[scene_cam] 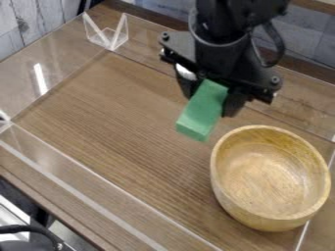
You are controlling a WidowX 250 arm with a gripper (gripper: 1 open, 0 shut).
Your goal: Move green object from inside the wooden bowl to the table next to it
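Note:
The green object (202, 111), a flat elongated block, hangs tilted above the table (118, 127), its upper end pinched in my black gripper (214, 88), which is shut on it. The block's lower end points down and to the left, just left of the wooden bowl (271, 175). The bowl sits at the front right of the table, round, light tan, with nothing inside it. My arm rises behind the gripper toward the top of the view.
Clear acrylic walls (53, 162) run along the table's left and front edges. A small clear stand (105, 33) sits at the back left corner. Bare wood-grain surface stretches left of the bowl.

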